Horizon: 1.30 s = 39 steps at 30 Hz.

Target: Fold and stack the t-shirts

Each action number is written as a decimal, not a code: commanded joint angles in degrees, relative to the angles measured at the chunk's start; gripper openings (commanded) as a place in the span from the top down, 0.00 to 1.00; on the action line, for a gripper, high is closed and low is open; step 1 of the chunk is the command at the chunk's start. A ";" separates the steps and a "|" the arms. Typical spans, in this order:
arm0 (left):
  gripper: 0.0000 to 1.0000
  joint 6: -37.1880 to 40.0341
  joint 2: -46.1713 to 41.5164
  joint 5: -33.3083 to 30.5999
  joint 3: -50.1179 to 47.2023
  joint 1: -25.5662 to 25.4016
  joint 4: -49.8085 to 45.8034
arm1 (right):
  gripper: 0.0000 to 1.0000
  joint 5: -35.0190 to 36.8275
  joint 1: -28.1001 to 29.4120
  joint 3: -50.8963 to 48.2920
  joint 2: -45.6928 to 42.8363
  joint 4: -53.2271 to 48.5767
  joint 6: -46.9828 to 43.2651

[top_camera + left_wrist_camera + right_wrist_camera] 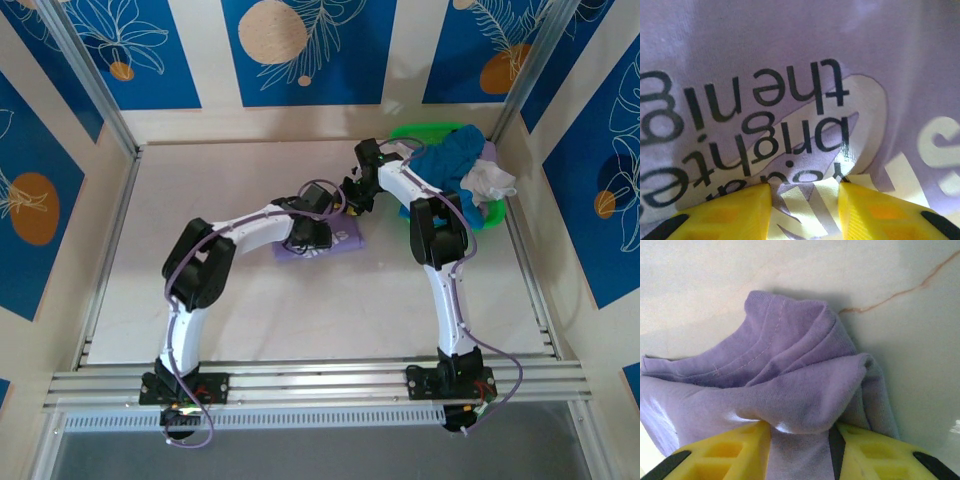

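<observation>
The lavender t-shirt [340, 243] lies folded small in the middle of the table, and both grippers are down on it. The left wrist view looks straight at its printed front [790, 40], with black lettering and white block letters. That print lies flat beneath my left gripper's [805, 192] part-open yellow fingers. My left gripper [312, 232] is on the shirt's left part. My right gripper [800, 432] is part open at a bunched lavender fold by the collar [780, 320], at the shirt's far right corner [352, 203]. A teal t-shirt [455, 160] and a white one [492, 181] are heaped in the basket.
The green plastic basket [425, 130] stands at the back right corner, right behind my right arm. Metal frame rails [120, 210] run along the table's sides and front. Bare pale tabletop [200, 190] stretches to the left of the shirt.
</observation>
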 commanded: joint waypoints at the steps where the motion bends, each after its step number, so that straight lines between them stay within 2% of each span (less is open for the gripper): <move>1: 0.59 1.13 2.49 -2.27 1.73 1.39 -3.44 | 0.60 -1.59 0.06 -1.73 -0.67 -3.84 -1.76; 6: 0.58 0.89 2.99 1.03 1.74 3.05 -2.35 | 0.59 -1.92 0.16 -4.18 -8.09 -2.89 -2.69; 13: 0.57 1.27 2.47 11.18 0.82 5.57 1.37 | 0.59 -4.34 0.47 -12.32 -18.20 -2.01 0.30; 19: 0.57 1.80 2.86 13.69 1.98 6.02 0.71 | 0.59 -10.30 0.29 -25.61 -22.49 8.00 5.56; 23: 0.56 2.59 1.44 12.84 1.87 6.38 -0.64 | 0.59 -13.12 -0.63 -28.69 -17.74 12.43 8.02; 28: 0.56 4.05 -3.00 10.84 -0.08 6.61 -2.37 | 0.60 -11.88 -0.47 -28.54 -14.39 12.78 7.49; 36: 0.55 6.73 -8.69 1.93 -2.79 6.79 -8.60 | 0.60 -10.44 0.27 -27.78 -16.05 10.92 6.30; 39: 0.55 7.30 -7.49 1.78 -3.91 7.49 -9.50 | 0.60 -10.27 0.24 -26.96 -15.60 9.89 5.87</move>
